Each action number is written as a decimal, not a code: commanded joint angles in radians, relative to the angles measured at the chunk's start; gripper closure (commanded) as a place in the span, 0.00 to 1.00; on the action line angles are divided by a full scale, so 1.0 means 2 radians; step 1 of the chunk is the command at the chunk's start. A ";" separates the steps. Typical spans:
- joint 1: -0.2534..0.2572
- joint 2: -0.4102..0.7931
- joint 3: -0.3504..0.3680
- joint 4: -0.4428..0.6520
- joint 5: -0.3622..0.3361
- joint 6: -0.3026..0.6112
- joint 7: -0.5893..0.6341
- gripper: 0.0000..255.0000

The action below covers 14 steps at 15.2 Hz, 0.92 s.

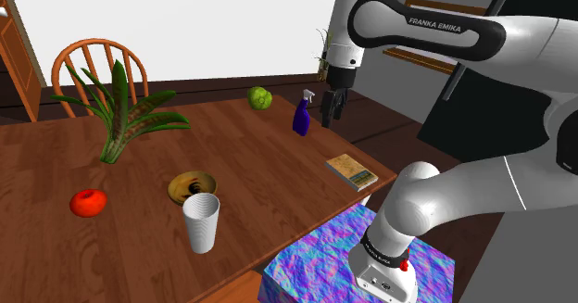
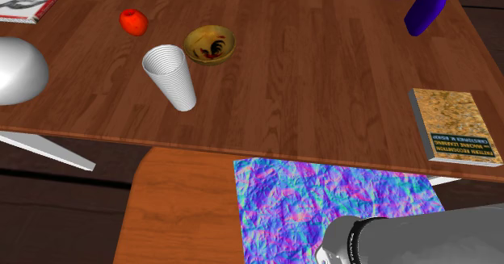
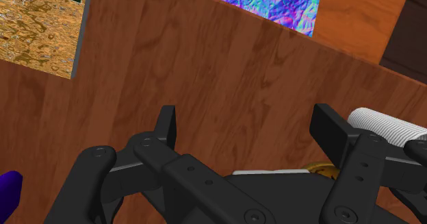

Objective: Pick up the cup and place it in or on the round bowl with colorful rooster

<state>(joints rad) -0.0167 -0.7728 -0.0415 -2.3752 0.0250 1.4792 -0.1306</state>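
Note:
A white ribbed cup (image 1: 201,222) stands upright near the table's front edge, just in front of a small yellow round bowl (image 1: 192,186) with a rooster painted inside. The second exterior view has the cup (image 2: 171,77) beside the bowl (image 2: 210,44), close but apart. My black gripper (image 1: 330,114) hangs above the far right part of the table next to a blue spray bottle (image 1: 302,116), well away from the cup. In the wrist view the gripper (image 3: 248,127) is open over bare wood, nothing between its fingers, and the cup (image 3: 386,123) lies beyond one finger.
A red tomato (image 1: 88,202), a green leafy plant (image 1: 116,116) and a green round object (image 1: 259,97) sit on the wooden table (image 1: 269,162). A book (image 1: 351,170) lies at the right edge. A wooden chair (image 1: 93,65) stands behind, and a grey dome (image 2: 16,69) shows on the second exterior view's left.

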 commanded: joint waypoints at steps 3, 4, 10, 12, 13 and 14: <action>0.010 0.011 0.016 -0.009 0.014 0.024 0.011 0.00; 0.015 0.018 0.023 -0.013 0.021 0.036 0.016 0.00; 0.044 0.069 0.071 -0.023 0.057 0.110 0.046 0.00; 0.053 0.090 0.087 -0.022 0.067 0.134 0.056 0.00; 0.058 0.101 0.095 -0.021 0.072 0.147 0.061 0.00; 0.062 0.113 0.103 -0.019 0.076 0.159 0.066 0.00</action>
<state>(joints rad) 0.0989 -0.5633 0.1495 -2.4066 0.1677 1.7682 -0.0065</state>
